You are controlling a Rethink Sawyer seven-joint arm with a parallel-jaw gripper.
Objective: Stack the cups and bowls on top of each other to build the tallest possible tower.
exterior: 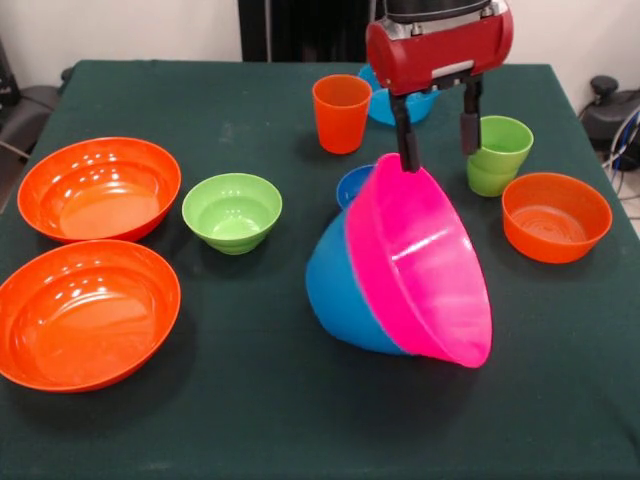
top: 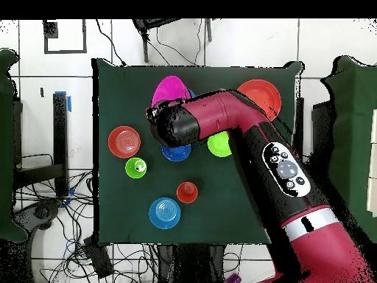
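Two large bowls lie nested and tipped steeply on edge in the front view: the pink bowl (exterior: 425,275) sits inside the blue bowl (exterior: 340,290), both mouths turned sideways. One finger (exterior: 405,135) of your gripper (exterior: 437,128) meets the pink rim at its top; the other finger hangs clear of it, beside the green cup (exterior: 497,153). The jaws stand apart, and whether the near finger hooks or merely touches the rim cannot be told. Below and behind the jaws a small dark blue bowl (exterior: 352,183) shows at the pair's far edge. The orange cup (exterior: 341,112) and a light blue bowl (exterior: 385,105) stand behind the jaws; a small orange bowl (exterior: 556,216) lies off to one side, the green bowl (exterior: 232,211) and two large orange bowls (exterior: 98,188) (exterior: 85,312) well off to the other.

From overhead, the arm (top: 243,129) covers the jaws; only a pink crescent shows beyond it.

In my judgement the pair is not settled. You would do well to lower the rim slowly until both bowls sit flat, mouths up. Keep the pair clear of the dark blue bowl behind; a fast release risks a roll.
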